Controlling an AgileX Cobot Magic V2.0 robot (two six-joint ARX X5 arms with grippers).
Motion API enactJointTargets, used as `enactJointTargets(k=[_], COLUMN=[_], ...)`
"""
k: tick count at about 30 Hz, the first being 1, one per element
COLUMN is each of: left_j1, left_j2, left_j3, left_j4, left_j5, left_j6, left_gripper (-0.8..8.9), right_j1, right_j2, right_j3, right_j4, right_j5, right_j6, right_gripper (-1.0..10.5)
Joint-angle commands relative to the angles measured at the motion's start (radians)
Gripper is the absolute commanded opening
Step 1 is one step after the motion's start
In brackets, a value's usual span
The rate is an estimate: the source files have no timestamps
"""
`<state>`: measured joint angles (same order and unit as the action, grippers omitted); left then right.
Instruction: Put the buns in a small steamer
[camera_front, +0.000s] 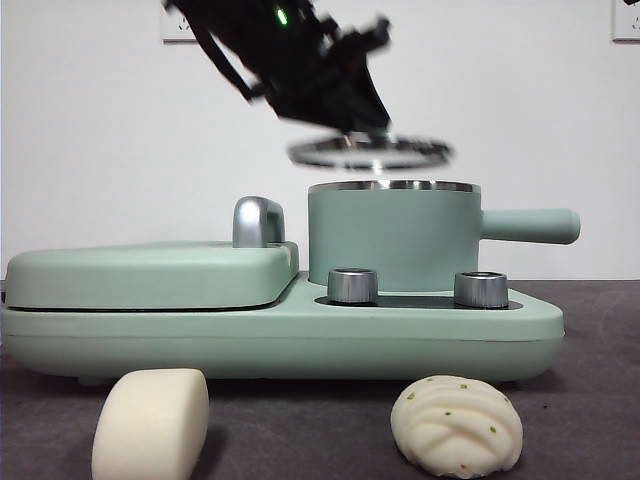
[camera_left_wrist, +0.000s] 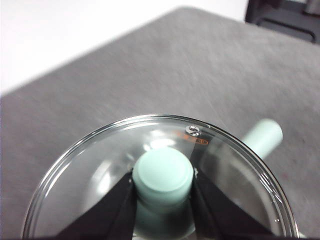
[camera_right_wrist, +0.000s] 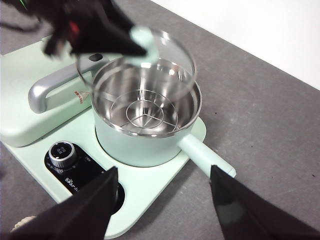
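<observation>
Lid lifted clear of the small steamer (camera_front: 392, 238); both buns on the grey worktop (camera_front: 580, 400).

My left gripper (camera_left_wrist: 162, 185) has its jaws clamped on the glass lid's (camera_front: 370, 152) mint knob (camera_left_wrist: 163, 172). Right gripper (camera_right_wrist: 162, 200) hangs with jaws wide apart. Inside the steel-rimmed pot I see only a wire rack (camera_right_wrist: 142, 114). Smooth block bun (camera_front: 151, 424) and twisted flecked bun (camera_front: 457, 426) lie out front.

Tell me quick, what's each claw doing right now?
Left gripper: shut on the glass lid's green knob, lid lifted above the steamer.
Right gripper: open, holding nothing.
</observation>
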<state>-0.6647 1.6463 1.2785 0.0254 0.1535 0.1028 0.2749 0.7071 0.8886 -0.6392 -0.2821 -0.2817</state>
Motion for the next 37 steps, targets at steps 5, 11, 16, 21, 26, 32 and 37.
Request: enactJointTargets(k=[5, 11, 16, 21, 26, 32, 37], left_j1=[-0.001, 0.026, 0.057, 0.097, 0.158, 0.226, 0.249], left_j2=[-0.138, -0.255, -0.316, -0.369, -0.428, -0.492, -0.511], left_j3=[0.045, 0.045, 0.042, -0.004, -0.091, -0.172, -0.172], left_j4=[-0.139, -0.372, -0.536, -0.544, -0.514, -0.497, -0.48], left_j5=[-0.005, -0.064, -0.141, -0.148, -0.148, -0.147, -0.147], left_j6=[-0.003, -0.057, -0.066, -0.066, -0.053, -0.051, -0.035], left_gripper=[0.09, 0.1, 0.11, 0.11, 0.11, 0.1, 0.1], right_j1=[0.005, 0.005, 0.018, 0.079, 0.193, 0.367, 0.513], right_j2=[0.004, 0.004, 0.004, 0.013, 0.07, 0.204, 0.341], right_j3=[0.017, 0.017, 0.017, 0.017, 0.017, 0.017, 0.017], right_j4=[0.01, 0.01, 0.01, 0.011, 0.013, 0.071, 0.166], right_j5=[0.001, -0.006, -0.021, -0.034, -0.032, -0.032, -0.031], right_j6=[0.013, 0.013, 0.013, 0.013, 0.012, 0.013, -0.009], right_gripper=[2.9, 2.9, 2.9, 2.9, 3.0, 3.0, 3.4])
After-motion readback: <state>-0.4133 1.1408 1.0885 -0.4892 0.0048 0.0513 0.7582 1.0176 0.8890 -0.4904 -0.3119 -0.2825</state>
